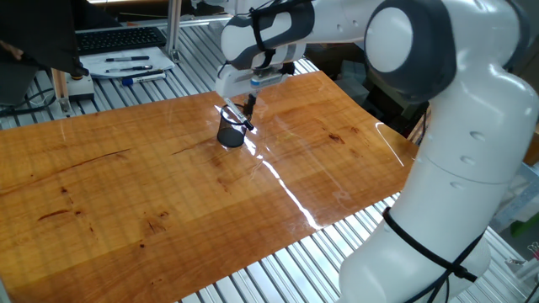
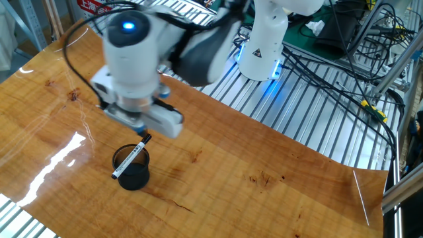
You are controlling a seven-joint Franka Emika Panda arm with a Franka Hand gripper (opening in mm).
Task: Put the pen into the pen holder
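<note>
Across the rim of the pen holder [image 2: 131,168] I saw the pen [image 2: 131,156] lying tilted; above it hung the gripper [image 2: 137,131], finger state indiscernible.

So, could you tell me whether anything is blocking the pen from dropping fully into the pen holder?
The rim does. The pen lies tilted across the rim of the pen holder, both ends sticking out over the edge. The gripper is above it, apart from the pen.

White glossy arm [image 1: 455,160] with rounded grey joint caps, black cables looping along it, a blue light glowing on the wrist [image 2: 127,28]
</note>
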